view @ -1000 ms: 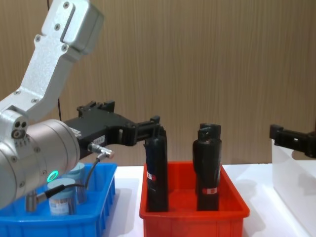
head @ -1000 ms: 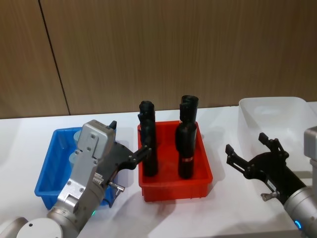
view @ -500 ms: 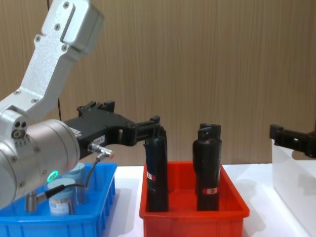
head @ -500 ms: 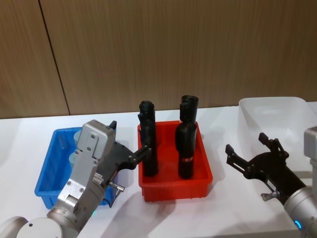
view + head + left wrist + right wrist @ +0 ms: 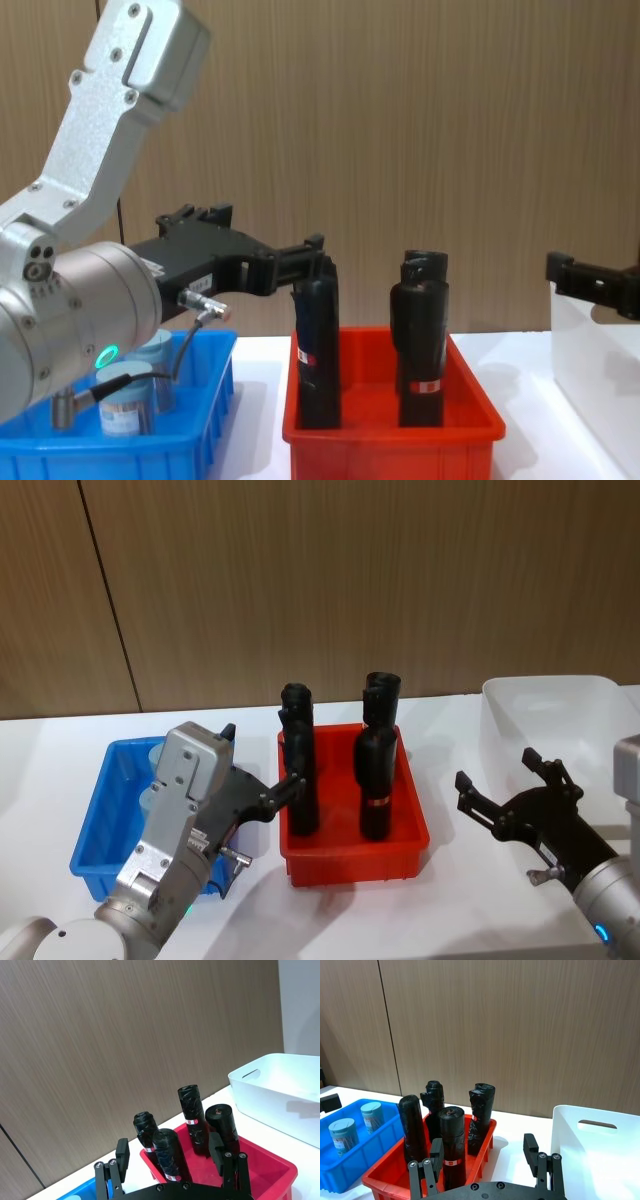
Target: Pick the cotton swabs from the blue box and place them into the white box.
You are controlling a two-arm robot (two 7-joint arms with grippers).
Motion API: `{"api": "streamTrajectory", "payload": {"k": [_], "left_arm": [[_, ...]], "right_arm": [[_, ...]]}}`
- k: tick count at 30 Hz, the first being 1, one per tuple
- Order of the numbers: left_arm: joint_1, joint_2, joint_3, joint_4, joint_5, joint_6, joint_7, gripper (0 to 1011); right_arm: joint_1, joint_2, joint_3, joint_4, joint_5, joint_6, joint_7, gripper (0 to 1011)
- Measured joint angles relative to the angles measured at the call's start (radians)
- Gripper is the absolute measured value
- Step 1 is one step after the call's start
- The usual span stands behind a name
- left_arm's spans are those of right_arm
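1. The left hand [image 5: 260, 758] is hovering released between the blue box [image 5: 95, 825] and the red bin; it should be lowering squarely onto one of the cotton swabs [image 5: 156, 750].
2. The white box [image 5: 272, 1095] is sitting empty beyond the red bin [image 5: 270, 1172] holding black tubes [image 5: 190, 1110].
3. The right hand [image 5: 482, 1150] is idling released; two cotton swabs are occupying the blue box.
4. Both are standing upright.

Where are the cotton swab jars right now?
In the right wrist view, the two jars stand in the blue box, on the robot's left, next to the red bin.
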Motion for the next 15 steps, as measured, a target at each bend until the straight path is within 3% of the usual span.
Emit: {"api": "streamTrajectory", "payload": {"k": [15], "left_arm": [[0.001, 0.0, -0.002, 0.0, -0.003, 0.002, -0.001, 1004]], "right_arm": [[0.0, 0.0, 0.0, 0.0, 0.0, 0.0, 0.0, 1001]]}}
